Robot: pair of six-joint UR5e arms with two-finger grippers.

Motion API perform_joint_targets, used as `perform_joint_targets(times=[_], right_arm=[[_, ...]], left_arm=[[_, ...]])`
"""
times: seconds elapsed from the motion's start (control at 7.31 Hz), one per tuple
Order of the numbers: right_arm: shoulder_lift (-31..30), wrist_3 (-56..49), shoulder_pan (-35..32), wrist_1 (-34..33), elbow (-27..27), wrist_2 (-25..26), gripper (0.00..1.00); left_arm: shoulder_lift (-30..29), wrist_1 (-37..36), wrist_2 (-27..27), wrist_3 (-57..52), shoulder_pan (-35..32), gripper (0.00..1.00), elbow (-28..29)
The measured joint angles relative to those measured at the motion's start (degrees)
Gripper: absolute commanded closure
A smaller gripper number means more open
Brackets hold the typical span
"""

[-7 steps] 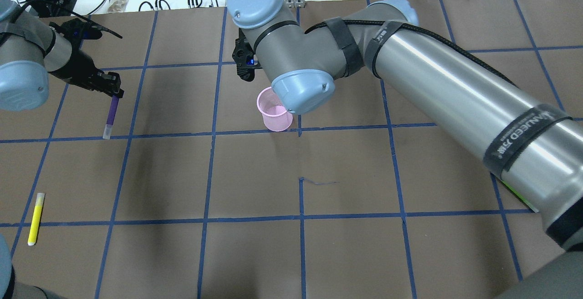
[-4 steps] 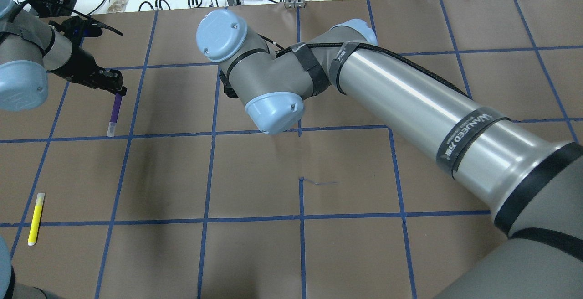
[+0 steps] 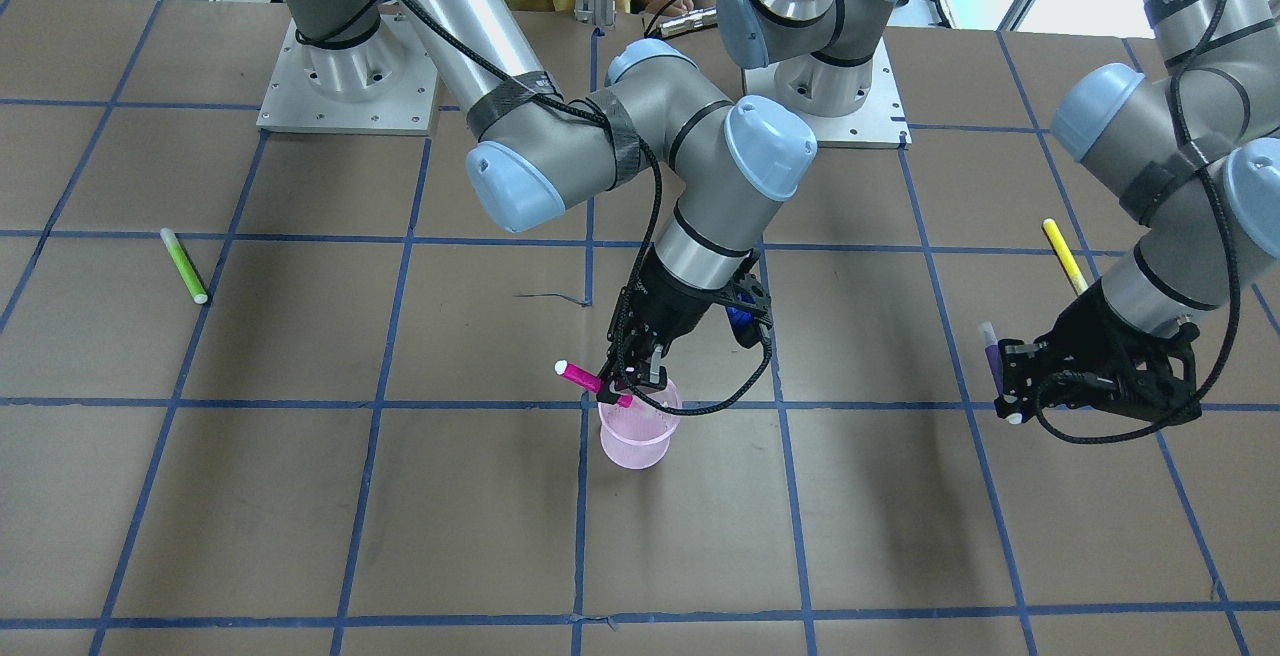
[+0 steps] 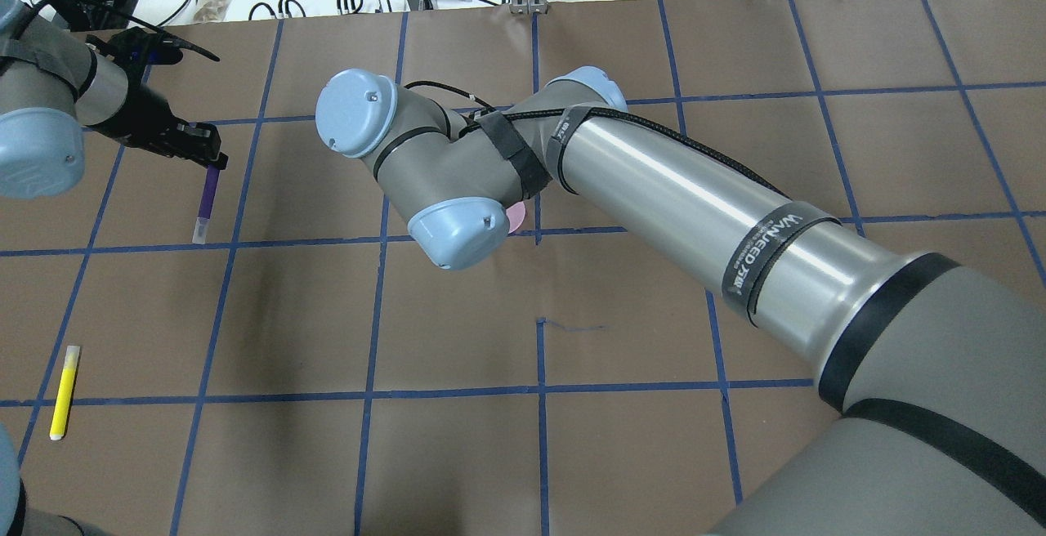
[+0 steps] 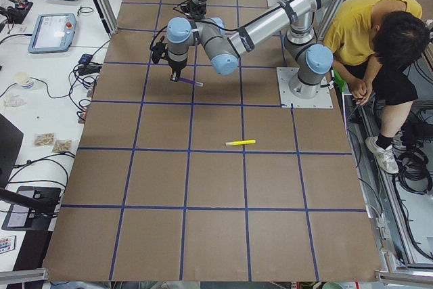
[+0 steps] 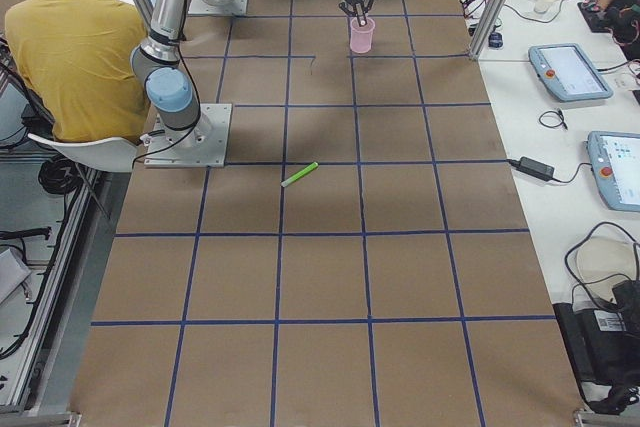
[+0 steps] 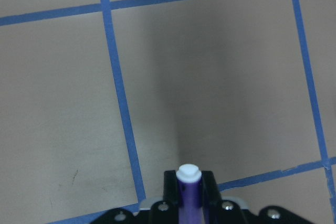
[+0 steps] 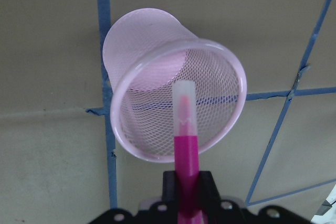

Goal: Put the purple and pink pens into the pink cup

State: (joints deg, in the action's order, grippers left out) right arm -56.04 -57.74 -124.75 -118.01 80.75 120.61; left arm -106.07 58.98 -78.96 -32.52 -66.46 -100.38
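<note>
Brown worktop point(image 3: 300, 516) has blue tape lines point(image 3: 300, 402) on it. The right gripper point(image 3: 632, 388) pinches one end of the pink pen point(image 3: 585, 376). The pen tilts just over the pink cup point(image 3: 635, 446) near the middle, ready to drop in. The left gripper point(image 3: 1008, 384) pinches the purple pen point(image 3: 992, 354), tip down, near the left edge. It is probably waiting its turn.

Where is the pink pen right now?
In the front-facing view the pink pen is mid-table, held nearly level by the right gripper, just above the rim of the pink cup.
</note>
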Motion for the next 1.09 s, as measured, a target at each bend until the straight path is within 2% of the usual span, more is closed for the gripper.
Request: perform_joint_targets(times=[0.41, 0.68, 0.82, 1.09], right_arm=[[0.1, 0.6, -0.1, -0.1, -0.1, -0.5, 0.0], [-0.9, 0.5, 1.0, 0.2, -0.3, -0.8, 0.03], [-2.8, 0.5, 2.8, 0.6, -0.3, -2.7, 0.02], [-9.7, 0.5, 10.0, 5.8, 0.3, -12.0, 0.02]], left_arm=[[0.3, 0.0, 0.1, 0.0, 0.0, 1.0, -0.1], [0.6, 0.0, 0.2, 0.2, -0.3, 1.0, -0.1], [1.2, -0.3, 0.2, 0.4, -1.6, 1.0, -0.1], [3.0, -3.8, 0.2, 0.7, -6.8, 1.0, -0.5]])
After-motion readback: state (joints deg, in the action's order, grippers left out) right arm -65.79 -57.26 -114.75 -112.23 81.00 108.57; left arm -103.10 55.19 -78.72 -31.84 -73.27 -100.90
